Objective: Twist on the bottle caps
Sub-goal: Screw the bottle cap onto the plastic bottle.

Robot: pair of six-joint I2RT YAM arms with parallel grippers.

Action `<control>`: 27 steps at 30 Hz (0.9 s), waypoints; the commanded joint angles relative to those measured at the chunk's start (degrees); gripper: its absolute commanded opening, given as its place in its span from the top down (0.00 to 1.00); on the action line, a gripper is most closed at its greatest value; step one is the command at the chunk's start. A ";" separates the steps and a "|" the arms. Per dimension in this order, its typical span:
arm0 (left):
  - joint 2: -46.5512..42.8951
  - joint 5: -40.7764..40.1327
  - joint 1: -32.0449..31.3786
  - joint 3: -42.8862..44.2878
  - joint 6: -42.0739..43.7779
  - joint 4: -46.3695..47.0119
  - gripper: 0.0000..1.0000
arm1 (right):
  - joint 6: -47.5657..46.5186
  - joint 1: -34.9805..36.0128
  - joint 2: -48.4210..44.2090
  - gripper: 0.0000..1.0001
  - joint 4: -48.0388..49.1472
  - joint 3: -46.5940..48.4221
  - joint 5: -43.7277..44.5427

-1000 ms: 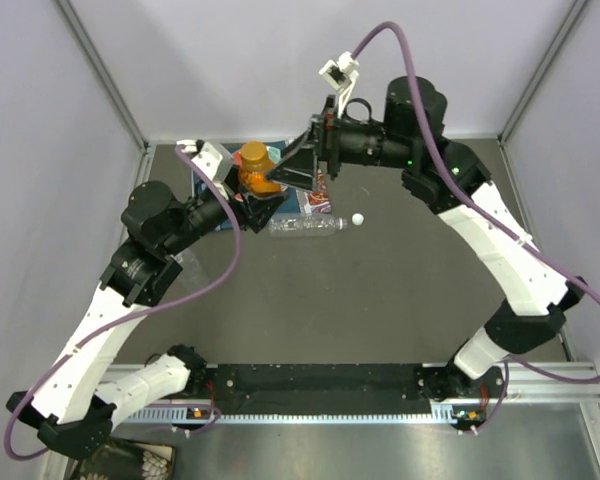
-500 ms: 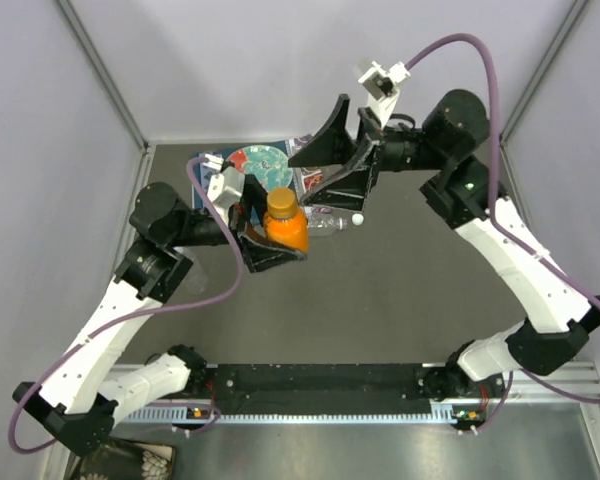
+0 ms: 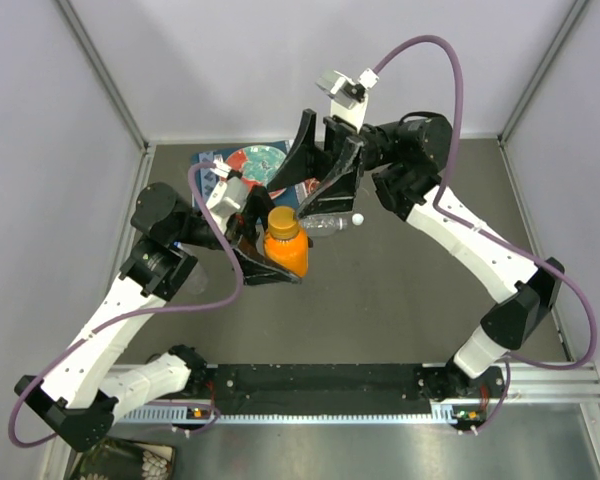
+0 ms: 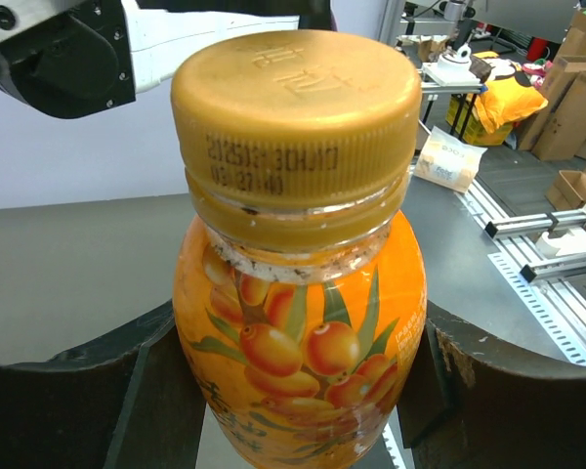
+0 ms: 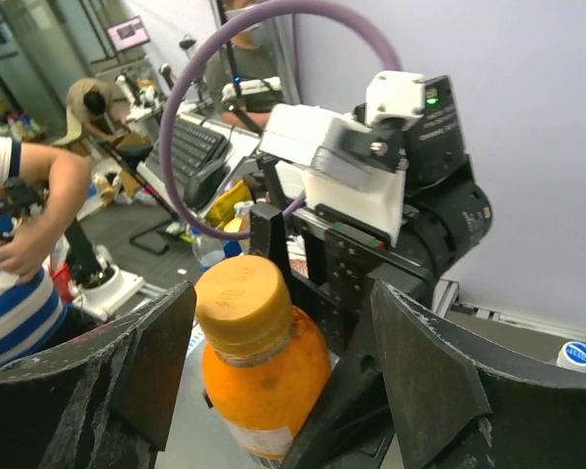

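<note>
Whereas a second ago it was over the plate [image 3: 248, 160], the orange bottle [image 3: 286, 252] is now held nearer the middle of the counter [image 3: 400, 300]. Left wrist: the left fingers [image 4: 68, 401] clamp its glossy fruit-printed body, ribbed amber cap [image 4: 293, 117] on. Right wrist: the right fingers [image 5: 430, 381] stand apart either side of it, touching nothing.
</note>
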 commanded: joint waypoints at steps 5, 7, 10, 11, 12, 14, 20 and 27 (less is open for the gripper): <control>-0.22 -1.31 -0.15 -0.34 0.22 2.64 1.00 | -2.00 2.23 -2.79 0.32 2.82 1.77 -3.40; -0.39 -1.75 -0.15 -0.43 0.31 2.20 1.00 | -2.96 2.58 -3.14 0.34 2.29 1.33 -3.84; -0.39 -2.18 -0.15 -0.60 0.49 2.03 1.00 | -4.11 2.94 -3.50 0.40 0.80 1.07 -3.75; -0.48 -2.27 -0.15 -0.60 0.84 1.76 1.00 | -4.11 3.02 -3.59 0.42 0.88 1.06 -3.84; -0.40 -2.54 -0.06 -0.60 1.10 1.50 1.00 | -4.02 3.11 -3.59 0.43 0.97 0.98 -3.84; -0.48 -3.41 -0.06 -0.51 1.98 0.44 1.00 | -4.11 3.38 -3.85 0.44 1.32 0.80 -4.19; -0.48 -7.89 0.47 0.01 2.34 -0.44 1.00 | -4.63 3.90 -4.38 0.51 0.80 -0.43 -4.54; -0.48 -10.44 1.08 0.54 2.25 -0.35 1.00 | -5.34 3.90 -4.46 0.57 -1.04 -1.48 -4.45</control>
